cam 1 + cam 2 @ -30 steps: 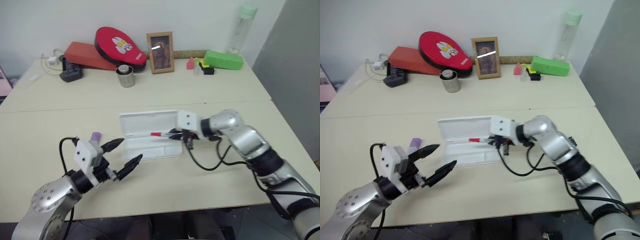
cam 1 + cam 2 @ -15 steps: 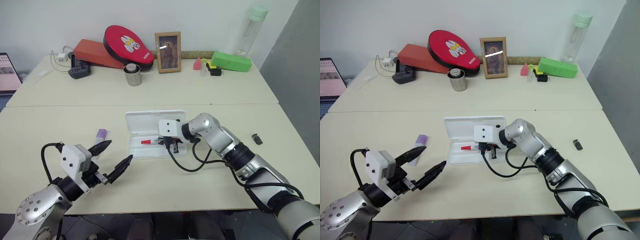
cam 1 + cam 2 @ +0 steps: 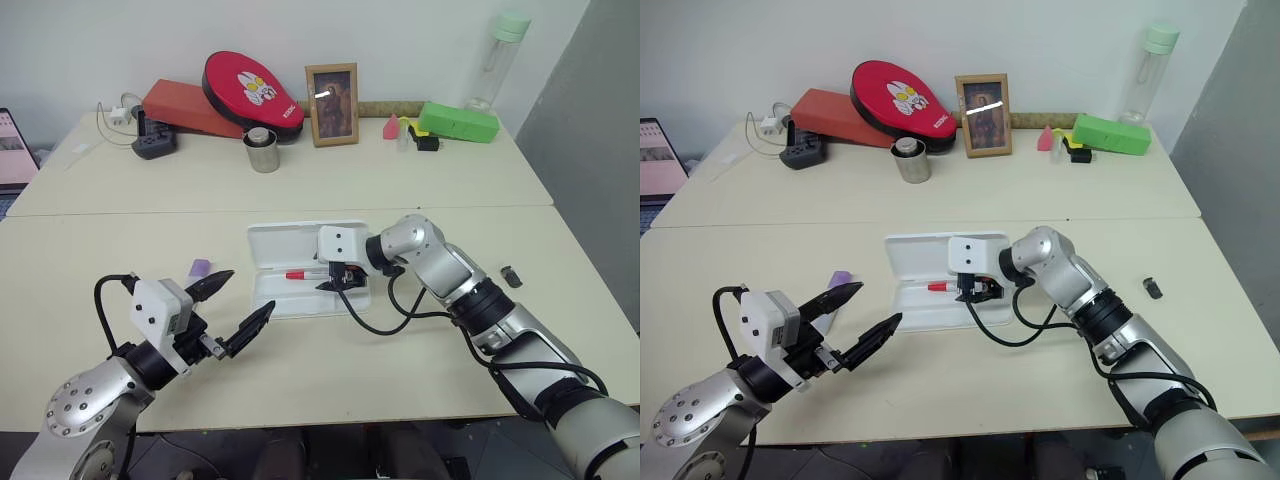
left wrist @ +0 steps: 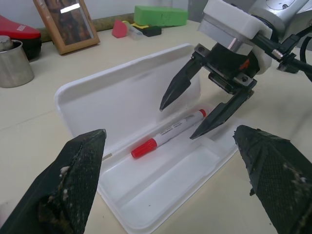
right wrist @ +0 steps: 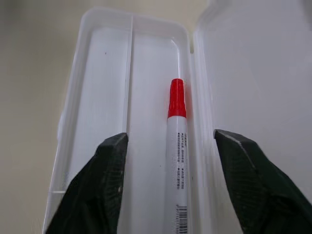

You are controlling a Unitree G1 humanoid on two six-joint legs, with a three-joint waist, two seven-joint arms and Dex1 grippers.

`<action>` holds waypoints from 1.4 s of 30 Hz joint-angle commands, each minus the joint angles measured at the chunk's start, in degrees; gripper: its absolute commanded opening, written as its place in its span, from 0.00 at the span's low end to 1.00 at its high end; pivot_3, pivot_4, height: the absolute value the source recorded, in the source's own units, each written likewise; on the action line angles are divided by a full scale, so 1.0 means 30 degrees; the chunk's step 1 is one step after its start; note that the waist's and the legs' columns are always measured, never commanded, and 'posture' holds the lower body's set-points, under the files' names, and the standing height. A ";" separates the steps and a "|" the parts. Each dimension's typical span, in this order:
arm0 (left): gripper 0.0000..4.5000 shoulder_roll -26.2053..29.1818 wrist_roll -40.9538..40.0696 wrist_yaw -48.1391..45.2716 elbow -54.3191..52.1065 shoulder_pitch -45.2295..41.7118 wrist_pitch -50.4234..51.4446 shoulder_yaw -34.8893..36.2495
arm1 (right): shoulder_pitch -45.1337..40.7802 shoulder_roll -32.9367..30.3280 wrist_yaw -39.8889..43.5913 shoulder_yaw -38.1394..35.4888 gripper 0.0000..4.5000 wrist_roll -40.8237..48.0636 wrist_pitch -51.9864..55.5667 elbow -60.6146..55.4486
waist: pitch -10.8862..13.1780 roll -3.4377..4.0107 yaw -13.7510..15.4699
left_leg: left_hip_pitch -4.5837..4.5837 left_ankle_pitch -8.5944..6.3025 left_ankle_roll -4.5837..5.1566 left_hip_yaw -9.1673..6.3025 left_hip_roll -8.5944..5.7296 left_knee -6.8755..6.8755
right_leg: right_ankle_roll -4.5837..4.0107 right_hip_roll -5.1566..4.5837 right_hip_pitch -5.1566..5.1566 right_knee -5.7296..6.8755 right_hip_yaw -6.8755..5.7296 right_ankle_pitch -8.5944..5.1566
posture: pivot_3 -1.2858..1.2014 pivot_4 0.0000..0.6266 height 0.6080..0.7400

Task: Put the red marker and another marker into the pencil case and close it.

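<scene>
The pencil case (image 3: 290, 245) lies open at mid-table, its lid standing up along the far side. The red marker (image 3: 303, 273) rests loose in the tray's rear compartment, red cap toward my left. My right gripper (image 3: 332, 279) hovers open over the marker's (image 5: 176, 131) white barrel, one finger (image 5: 109, 180) on each side and neither touching it. The other marker (image 3: 199, 268), short with a purple cap, lies on the table left of the case. My left gripper (image 3: 245, 296) stands open near it, just off the case's front left corner, holding nothing.
Along the back edge stand a green box (image 3: 458, 120), a framed photo (image 3: 332, 90), a metal cup (image 3: 262, 150), a red pad (image 3: 250, 88) and a bottle (image 3: 497, 55). A small black object (image 3: 508, 276) lies right of my right arm.
My right gripper has opened and let go of the red marker, which now lies in the case tray. The left gripper stays open and in place.
</scene>
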 commanded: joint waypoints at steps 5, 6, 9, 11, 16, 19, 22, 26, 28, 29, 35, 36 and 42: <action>1.00 -0.0495 0.0139 0.1476 0.0422 -0.0586 0.0445 0.0268 | 0.0992 -0.0546 0.2509 -0.2409 1.00 0.4068 0.2196 -0.5750 | 0.0001 0.0002 0.0010 | -0.0004 -0.0001 0.0001 -0.0026 0.0015 0.0000 | 0.0000 -0.0002 0.0000 -0.0002 -0.0001 0.0000 | 0.52 0.24 1.00; 1.00 -0.0600 0.0521 0.1992 0.0828 -0.0770 0.0509 0.0372 | 0.1264 -0.0710 0.2837 -0.2828 1.00 0.4929 0.3074 -0.6729 | 0.0001 0.0001 0.0037 | -0.0006 -0.0001 0.0001 -0.0043 0.0016 -0.0004 | 0.0001 -0.0003 0.0000 -0.0006 -0.0001 0.0000 | 0.52 0.24 1.00; 1.00 -0.0846 0.1772 0.4155 0.2456 -0.1694 0.1172 0.0789 | 0.2034 -0.1556 0.3057 -0.3800 1.00 0.6401 0.4708 -0.8573 | 0.0001 0.0001 0.0024 | -0.0004 -0.0002 0.0003 -0.0083 0.0009 0.0000 | 0.0002 -0.0007 0.0006 -0.0002 -0.0008 -0.0001 | 0.52 0.24 1.00; 1.00 -0.1116 0.1715 0.5163 0.3172 -0.2278 0.2013 0.1013 | 0.2469 -0.2103 0.2961 -0.4212 1.00 0.6916 0.5275 -0.9155 | -0.0011 -0.0020 0.0037 | -0.0001 -0.0002 0.0004 -0.0099 0.0000 0.0003 | 0.0003 -0.0008 0.0012 0.0003 -0.0028 -0.0001 | 0.52 0.24 1.00; 1.00 -0.1445 0.2017 0.6985 0.4748 -0.3591 0.3912 0.1023 | 0.2939 -0.2795 0.2272 -0.4719 1.00 0.7526 0.6050 -0.9756 | -0.0010 -0.0017 -0.0008 | -0.0001 -0.0002 0.0004 -0.0093 -0.0012 0.0004 | 0.0003 -0.0003 0.0008 0.0006 -0.0022 -0.0001 | 0.52 0.24 1.00; 1.00 -0.1137 0.2487 0.7213 0.5835 -0.4207 0.5033 0.0318 | 0.3026 -0.2945 0.1742 -0.4941 1.00 0.7883 0.6427 -1.0117 | -0.0010 -0.0017 -0.0060 | 0.0008 -0.0002 0.0004 -0.0088 -0.0017 0.0000 | 0.0000 -0.0002 0.0005 0.0009 -0.0015 0.0001 | 0.52 0.24 1.00; 1.00 -0.1072 0.2763 0.7448 0.6572 -0.4734 0.5581 0.0319 | 0.3078 -0.3071 0.1401 -0.4970 1.00 0.8095 0.6766 -1.0384 | -0.0010 -0.0018 -0.0048 | 0.0002 -0.0001 0.0003 -0.0088 -0.0021 -0.0001 | 0.0000 0.0001 0.0005 0.0008 -0.0028 0.0001 | 0.52 0.24 1.00; 1.00 -0.0792 0.3135 0.7508 0.7427 -0.5118 0.6136 0.0288 | 0.3100 -0.3152 0.0844 -0.5070 1.00 0.8202 0.6865 -1.0530 | -0.0010 -0.0017 -0.0032 | 0.0001 -0.0001 0.0002 -0.0093 -0.0016 -0.0001 | 0.0000 -0.0003 0.0006 0.0004 -0.0022 0.0001 | 0.52 0.24 1.00; 1.00 -0.0788 0.3235 0.7511 0.7654 -0.5236 0.6319 0.0250 | 0.3091 -0.3169 0.0573 -0.5139 1.00 0.8303 0.6874 -1.0539 | -0.0010 -0.0018 -0.0041 | 0.0000 -0.0001 0.0001 -0.0092 -0.0017 -0.0001 | 0.0000 -0.0003 0.0006 0.0005 -0.0025 0.0001 | 0.52 0.24 1.00; 1.00 -0.0755 0.3319 0.7463 0.7783 -0.5300 0.6385 0.0186 | 0.3094 -0.3226 0.0465 -0.5175 1.00 0.8349 0.6884 -1.0548 | -0.0010 -0.0017 -0.0039 | 0.0002 -0.0001 0.0001 -0.0092 -0.0013 -0.0001 | 0.0000 -0.0003 0.0003 0.0004 -0.0014 0.0001 | 0.52 0.24 1.00; 0.75 -0.0667 0.3758 0.7351 0.8116 -0.5414 0.6496 -0.0055 | 0.3182 -0.3499 0.0029 -0.5336 1.00 0.8460 0.7059 -1.0566 | -0.0010 -0.0018 -0.0025 | 0.0003 -0.0001 0.0000 -0.0094 -0.0010 -0.0001 | 0.0000 -0.0025 0.0004 0.0004 -0.0010 0.0001 | 0.52 0.24 1.00; 0.70 -0.0680 0.3734 0.7331 0.8111 -0.5414 0.6487 -0.0026 | 0.3189 -0.3524 -0.0030 -0.5340 1.00 0.8489 0.7074 -1.0582 | -0.0010 -0.0018 -0.0030 | 0.0004 -0.0001 0.0000 -0.0093 -0.0010 -0.0002 | 0.0000 -0.0025 0.0004 0.0004 -0.0009 0.0001 | 0.52 0.24 1.00; 0.44 -0.0712 0.3827 0.7325 0.8094 -0.5440 0.6348 -0.0006 | 0.3074 -0.3545 -0.0204 -0.5370 1.00 0.8680 0.7035 -1.0451 | -0.0010 -0.0017 -0.0037 | 0.0006 -0.0001 -0.0001 -0.0092 -0.0009 -0.0003 | 0.0000 -0.0028 0.0003 0.0004 -0.0006 0.0001 | 0.52 0.24 1.00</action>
